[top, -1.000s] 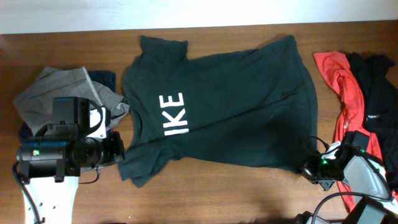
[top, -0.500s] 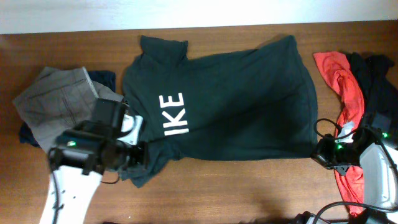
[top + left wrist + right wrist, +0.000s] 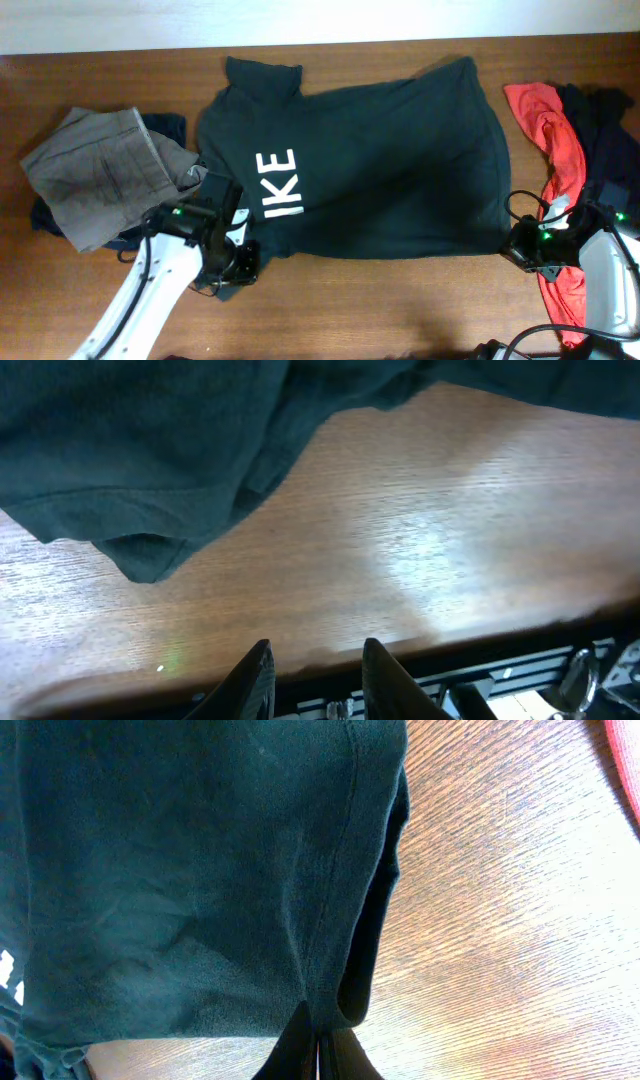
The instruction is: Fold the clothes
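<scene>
We see a large dark green T-shirt (image 3: pixel 390 160) of soft fabric spread flat across the middle of the brown wooden table (image 3: pixel 90 90). The white letters "IKE" show on its chest. Its neck lies toward the left and its hem toward the right.

The left gripper (image 3: pixel 238 268) sits at the shirt's lower left corner, over the lower sleeve. In the left wrist view its two dark fingers (image 3: pixel 258 680) stand a moderate gap apart with bare wood between them, and they hold nothing. The rounded edge of the sleeve lies ahead of them and to the left, apart from the fingertips.

The right gripper (image 3: pixel 522 246) is at the lower right corner of the hem. In the right wrist view its jaws are pressed together, with the stitched hem pinched between them. Just above the tips the fabric curls into a loose, shadowed fold over the wood.

At the table's left side a crumpled grey woven garment (image 3: pixel 95 175) lies on top of a navy garment (image 3: pixel 172 125), just beside the shirt. At the right side a red garment (image 3: pixel 553 140) and a black garment (image 3: pixel 605 125) are heaped touching each other, near the hem. The right arm crosses the middle of the red one.
</scene>
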You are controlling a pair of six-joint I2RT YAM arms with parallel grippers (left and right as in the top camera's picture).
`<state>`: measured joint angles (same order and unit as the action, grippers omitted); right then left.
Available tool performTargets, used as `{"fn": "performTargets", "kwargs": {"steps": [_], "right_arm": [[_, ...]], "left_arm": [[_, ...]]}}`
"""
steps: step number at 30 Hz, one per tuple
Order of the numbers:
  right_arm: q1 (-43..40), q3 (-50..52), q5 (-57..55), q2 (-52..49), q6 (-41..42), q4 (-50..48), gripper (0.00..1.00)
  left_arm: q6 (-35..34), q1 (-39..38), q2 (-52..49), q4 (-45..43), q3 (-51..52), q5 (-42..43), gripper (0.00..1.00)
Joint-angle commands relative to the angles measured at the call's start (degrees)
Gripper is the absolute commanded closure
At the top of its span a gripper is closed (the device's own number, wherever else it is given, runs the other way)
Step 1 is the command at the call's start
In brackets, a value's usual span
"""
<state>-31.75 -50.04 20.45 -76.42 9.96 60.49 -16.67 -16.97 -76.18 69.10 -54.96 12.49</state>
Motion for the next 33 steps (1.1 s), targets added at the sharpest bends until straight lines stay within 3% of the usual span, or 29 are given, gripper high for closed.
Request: {"fn": "performTargets", "kwargs": {"steps": [1,10,27,29,33], "right_arm": [[-0.2,-1.4,0.4,0.8,-0.8,0.2,0.96],[-0.2,-1.4,0.5,0.8,-0.8,0.2,0.96],[-0.2,-1.4,2.1,0.8,-2.3,0.2,0.96],[-0.2,-1.4,2.1,0.8,-2.3,0.2,0.96],[-0.2,-1.4,2.1,0.8,-2.3,0.2,0.96]], "left_arm": [[-1.9,-0.1,-4.1,-1.1,0.5,-1.6,0.7],[3.5,-0.7,-15.5,-7.0,0.5,-2.4,0.75],[4.0,-8.7,-20.2,-14.5,0.5,-16.4,0.67],[4.8,-9.7,-20.1,-13.9,0.5,-14.5,0.76],[5.7,-13.2,-20.1,-13.5,0.1,-14.3,0.76]]}}
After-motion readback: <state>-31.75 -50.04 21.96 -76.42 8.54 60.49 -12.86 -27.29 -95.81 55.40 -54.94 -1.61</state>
